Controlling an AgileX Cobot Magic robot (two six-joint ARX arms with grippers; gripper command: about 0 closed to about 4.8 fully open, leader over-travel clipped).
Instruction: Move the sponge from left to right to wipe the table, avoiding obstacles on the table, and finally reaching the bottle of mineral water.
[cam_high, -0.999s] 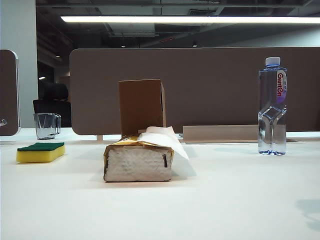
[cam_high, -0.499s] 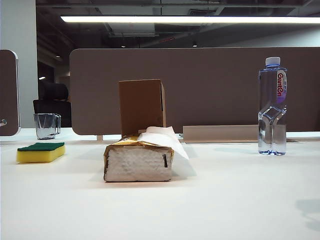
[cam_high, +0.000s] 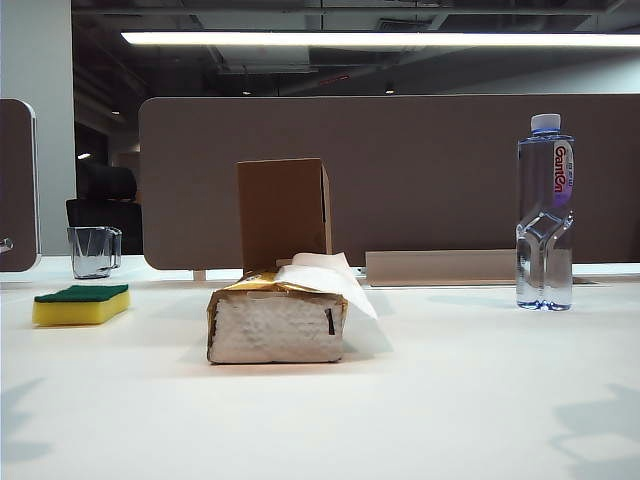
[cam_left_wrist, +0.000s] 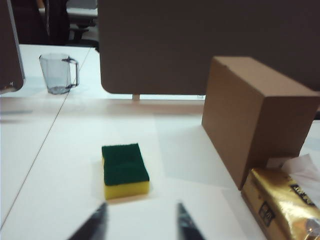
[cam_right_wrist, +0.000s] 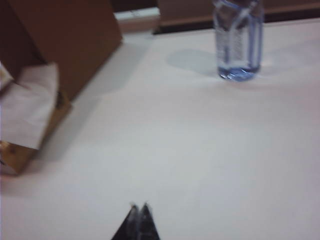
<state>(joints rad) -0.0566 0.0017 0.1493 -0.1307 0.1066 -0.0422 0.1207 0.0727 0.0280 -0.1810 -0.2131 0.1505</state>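
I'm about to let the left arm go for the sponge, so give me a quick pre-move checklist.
1. Left gripper open, fingers apart: ok.
2. Sponge ahead of it, green side up, untouched: ok.
3. Bare table between gripper and sponge: ok.
4. Obstacles on the way right: cardboard box and tissue pack: not ok for a straight wipe.
5. Right gripper shut, apart from the bottle: ok.
6. Bottle upright: ok.
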